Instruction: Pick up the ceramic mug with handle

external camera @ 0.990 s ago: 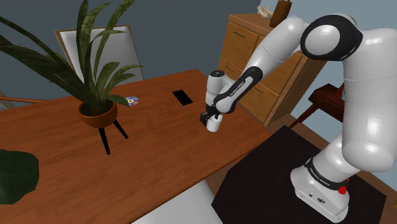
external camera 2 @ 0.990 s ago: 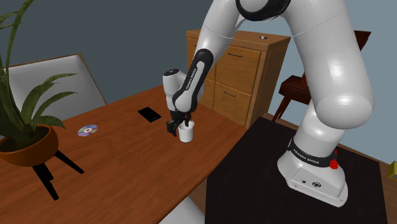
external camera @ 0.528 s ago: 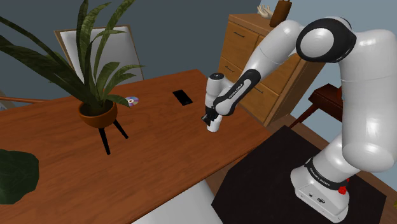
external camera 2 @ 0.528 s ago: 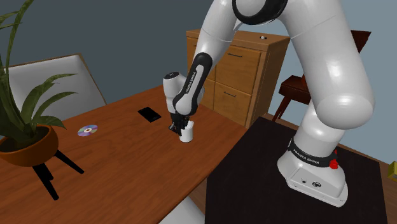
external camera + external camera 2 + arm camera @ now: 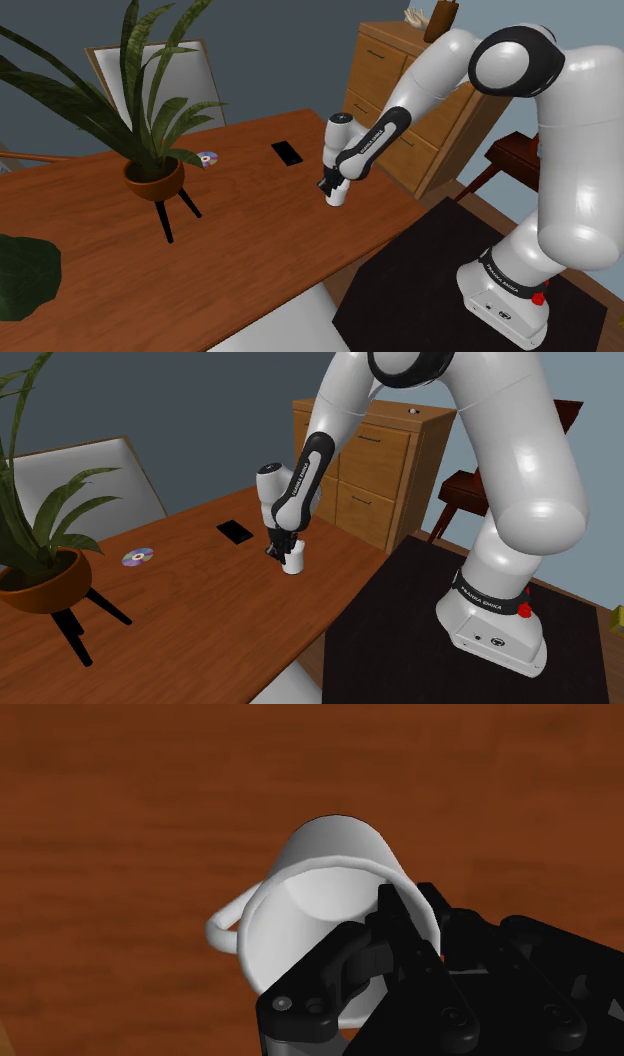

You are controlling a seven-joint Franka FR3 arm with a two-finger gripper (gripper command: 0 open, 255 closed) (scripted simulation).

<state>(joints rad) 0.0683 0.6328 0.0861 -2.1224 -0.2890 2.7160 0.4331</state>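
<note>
Brown wood covers the bench (image 5: 250, 250), on which the task's thing is carried. The white arm (image 5: 430, 70) is folded over from the stand (image 5: 505, 290) and turned down, so that the wrist is brought almost straight above the mug. This posture is judged to suit a grasp from above on the rim rather than on the handle. The potted plant (image 5: 150, 150), the flat black slab (image 5: 287, 152) and the small disc (image 5: 207, 158) are set well apart from the mug, toward the shoulder view's left, so a lift is not expected to be hindered by them.

The white mug (image 5: 320, 874) is found near the bench edge that faces the stand, directly under the hand (image 5: 395, 919). The hand is closed on the mug: its wall appears to be pinched between the two fingers, on the side away from the handle (image 5: 228, 919). That side is judged to have been chosen so that the loop is left free.

Some things cannot be settled. In the shoulder view the mug's rim is covered by the hand. The pinch itself is partly masked by the hand's own black body in the wrist view. Whether the mug's base is resting on the bench or is just clear of it cannot be told.
</note>
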